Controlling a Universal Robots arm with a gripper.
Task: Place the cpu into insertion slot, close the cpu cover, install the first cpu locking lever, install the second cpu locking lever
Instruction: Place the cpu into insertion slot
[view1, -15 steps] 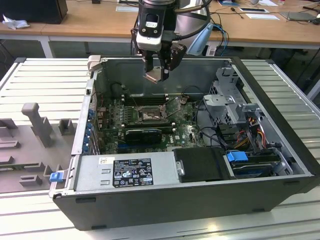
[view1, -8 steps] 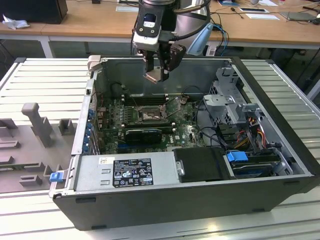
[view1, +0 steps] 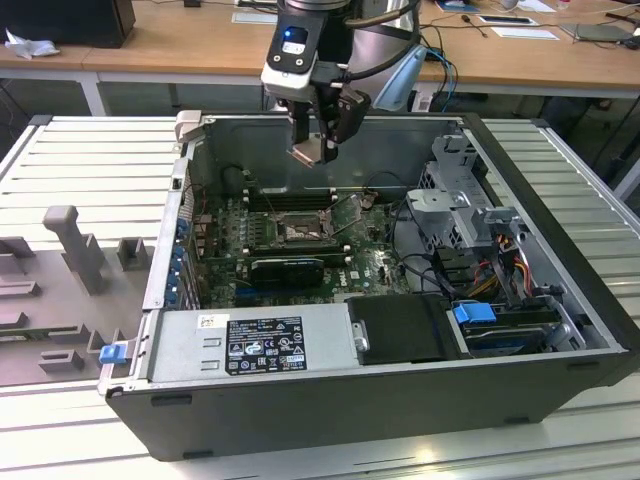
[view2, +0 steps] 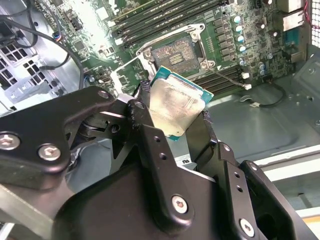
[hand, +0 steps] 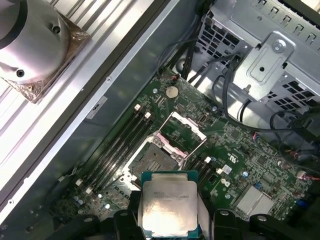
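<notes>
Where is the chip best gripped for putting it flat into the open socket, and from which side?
By two opposite thin edges, from above the board. The chip is a flat square with a broad metal face, so only its edges give the end effector purchase, as it holds it now, and the socket faces upward.

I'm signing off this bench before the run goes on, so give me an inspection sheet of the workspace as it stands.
Surface: ribbed metal table carrying an open computer case.
Job's things: cpu held above the motherboard; insertion slot empty; cpu cover standing open.
Clutter: grey fixture blocks on the table at the exterior view's left.
Grippers: claw shut on the cpu, above the case.
Cables: black cable bundle beside the drive cage, apart from the slot.
Surroundings: wooden desks behind, with papers.
</notes>
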